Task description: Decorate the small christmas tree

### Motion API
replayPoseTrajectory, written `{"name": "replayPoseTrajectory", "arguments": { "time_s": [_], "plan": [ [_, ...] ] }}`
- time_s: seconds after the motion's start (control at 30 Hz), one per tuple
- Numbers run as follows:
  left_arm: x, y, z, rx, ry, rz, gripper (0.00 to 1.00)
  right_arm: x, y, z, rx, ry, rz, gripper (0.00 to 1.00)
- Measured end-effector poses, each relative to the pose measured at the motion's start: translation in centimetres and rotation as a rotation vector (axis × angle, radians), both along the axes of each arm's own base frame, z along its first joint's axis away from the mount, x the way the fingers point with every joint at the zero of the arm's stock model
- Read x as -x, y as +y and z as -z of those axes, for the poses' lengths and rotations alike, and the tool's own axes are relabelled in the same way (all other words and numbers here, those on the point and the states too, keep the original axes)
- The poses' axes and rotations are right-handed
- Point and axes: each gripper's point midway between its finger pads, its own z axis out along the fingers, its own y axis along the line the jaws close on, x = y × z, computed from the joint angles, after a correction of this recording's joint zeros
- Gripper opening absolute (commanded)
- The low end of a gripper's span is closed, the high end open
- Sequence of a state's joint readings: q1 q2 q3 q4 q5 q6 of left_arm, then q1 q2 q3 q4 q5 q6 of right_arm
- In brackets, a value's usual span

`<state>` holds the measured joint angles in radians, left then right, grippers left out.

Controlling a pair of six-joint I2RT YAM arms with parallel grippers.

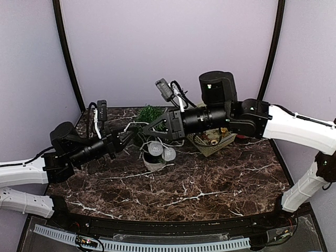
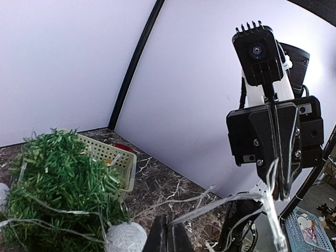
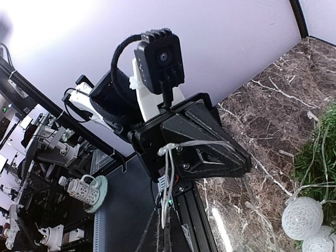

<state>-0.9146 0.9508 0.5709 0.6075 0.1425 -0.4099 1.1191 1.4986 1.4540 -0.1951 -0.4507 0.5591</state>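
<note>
Seeing small christmas tree (image 1: pixel 151 113) at back-centre of marble table (image 1: pixel 220 189), just left of pale basket (image 1: pixel 212 143). Bushy, dark green, with flat tinsel-like needles sticking out all round; reads brighter green in left wrist view. Already wrapped with a few loops of thin white light string (image 2: pixel 210 202) across the lower foliage. Carries round white woven balls (image 3: pixel 302 218) on that string, low on the near side. Can't separate pot from balls in top view.

Left gripper (image 1: pixel 132 137) moving right in front of the tree, jaws pressed together, pinching the string at the tips. Right gripper (image 1: pixel 145 131) facing it, nearly tip to tip, likewise clamped on the same string, with a loose strand dangling below. Short stretch of string spanning between the two, off the table.
</note>
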Motion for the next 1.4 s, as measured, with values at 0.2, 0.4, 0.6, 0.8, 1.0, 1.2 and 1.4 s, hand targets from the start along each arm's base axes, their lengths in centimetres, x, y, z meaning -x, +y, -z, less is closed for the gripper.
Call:
{"name": "replayPoseTrajectory", "arguments": {
  "time_s": [0.2, 0.4, 0.6, 0.8, 1.0, 1.2, 1.4],
  "plan": [
    [0.1, 3.0, 1.3, -0.041, 0.072, -0.102, 0.00, -1.1, -0.2, -0.3, 0.038, -0.027, 0.063, 0.00],
    [-0.3, 5.4, 3.7, -0.127, 0.166, -0.217, 0.00, -2.8, 1.6, 1.5, 0.110, -0.031, 0.098, 0.00],
    [-1.7, 7.1, 7.9, -0.245, 0.298, -0.314, 0.00, -4.7, 3.3, 4.7, 0.213, -0.021, 0.148, 0.00],
    [-3.6, 7.8, 9.9, -0.267, 0.380, -0.313, 0.00, -5.7, 4.0, 6.5, 0.285, -0.030, 0.182, 0.00],
    [-4.6, 6.7, 12.0, -0.295, 0.433, -0.254, 0.00, -6.2, 3.9, 7.3, 0.330, -0.038, 0.198, 0.00],
    [-5.1, 5.8, 14.4, -0.343, 0.484, -0.224, 0.00, -6.1, 3.5, 9.5, 0.391, -0.024, 0.199, 0.00],
    [-5.6, 6.2, 15.3, -0.357, 0.509, -0.237, 0.00, -6.1, 3.3, 11.1, 0.423, -0.015, 0.202, 0.00]
  ]
}}
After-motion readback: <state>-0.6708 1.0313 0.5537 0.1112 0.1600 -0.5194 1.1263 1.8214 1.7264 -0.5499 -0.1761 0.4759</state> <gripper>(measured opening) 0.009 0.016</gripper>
